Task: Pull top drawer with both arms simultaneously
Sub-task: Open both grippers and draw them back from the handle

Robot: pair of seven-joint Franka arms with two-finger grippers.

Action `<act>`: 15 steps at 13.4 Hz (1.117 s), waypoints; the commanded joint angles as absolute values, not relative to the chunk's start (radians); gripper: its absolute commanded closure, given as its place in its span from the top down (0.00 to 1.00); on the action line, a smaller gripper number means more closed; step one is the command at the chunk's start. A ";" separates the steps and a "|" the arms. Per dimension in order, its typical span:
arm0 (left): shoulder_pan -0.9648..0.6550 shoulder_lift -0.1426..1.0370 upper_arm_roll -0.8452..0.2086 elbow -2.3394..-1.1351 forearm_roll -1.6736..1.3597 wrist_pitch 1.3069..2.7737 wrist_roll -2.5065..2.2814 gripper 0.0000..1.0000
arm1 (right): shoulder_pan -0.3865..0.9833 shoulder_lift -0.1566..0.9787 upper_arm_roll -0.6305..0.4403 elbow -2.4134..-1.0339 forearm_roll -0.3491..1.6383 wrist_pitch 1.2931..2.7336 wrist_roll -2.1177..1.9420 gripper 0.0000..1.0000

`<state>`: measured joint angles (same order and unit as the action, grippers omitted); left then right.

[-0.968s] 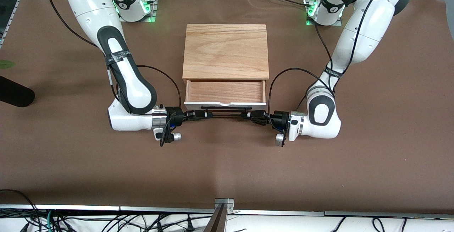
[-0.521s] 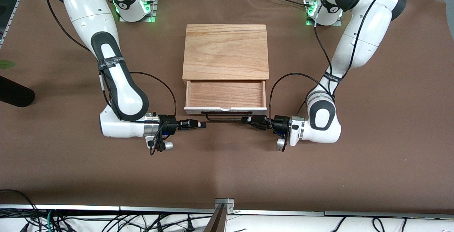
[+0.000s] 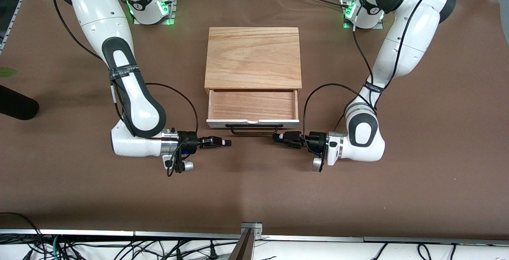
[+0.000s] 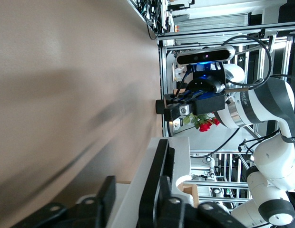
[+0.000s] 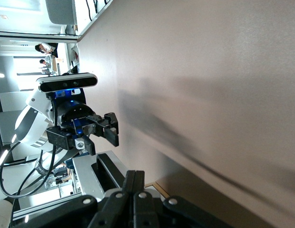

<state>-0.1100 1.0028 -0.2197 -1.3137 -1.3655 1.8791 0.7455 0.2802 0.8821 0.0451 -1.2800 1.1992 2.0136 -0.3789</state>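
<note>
The top drawer (image 3: 253, 105) stands pulled out of the oak cabinet (image 3: 253, 57), showing its wooden inside. Its white front panel (image 3: 222, 123) carries the black wire handle (image 3: 254, 132). My right gripper (image 3: 227, 142) is shut and empty, well above the table just off the handle's end toward the right arm. In the right wrist view its fingers (image 5: 136, 183) press together beside the handle (image 5: 105, 173). My left gripper (image 3: 275, 136) is open at the handle's other end. In the left wrist view (image 4: 133, 190) the handle bar (image 4: 157, 161) runs between the open fingers, close to one.
A dark object (image 3: 16, 107) lies at the table edge at the right arm's end. A metal bracket (image 3: 250, 228) sits at the table edge nearest the front camera. Black cables loop from both wrists beside the drawer.
The drawer slid out farther toward the front camera. The right gripper shut and drew back toward its own end. The left gripper opened and moved slightly off the handle.
</note>
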 commanded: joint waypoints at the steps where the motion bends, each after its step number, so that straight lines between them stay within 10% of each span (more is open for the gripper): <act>1: -0.114 1.028 -0.222 -1.269 -1.341 1.882 0.721 1.00 | 0.241 0.900 0.041 -1.239 1.193 1.961 -0.368 0.06; 2: -0.114 1.028 -0.222 -1.269 -1.341 1.882 0.719 1.00 | 0.230 0.897 0.041 -1.241 1.189 1.945 -0.373 0.27; 3: -0.114 1.026 -0.222 -1.269 -1.341 1.882 0.718 1.00 | 0.224 0.890 0.037 -1.241 1.177 1.936 -0.386 0.81; 4: -0.114 1.025 -0.222 -1.269 -1.341 1.881 0.716 1.00 | 0.225 0.879 0.032 -1.241 1.142 1.933 -0.394 1.00; 15: -0.071 0.752 -0.184 -1.270 -0.742 1.868 0.577 1.00 | 0.225 0.376 -0.115 -1.589 0.501 1.933 -0.417 1.00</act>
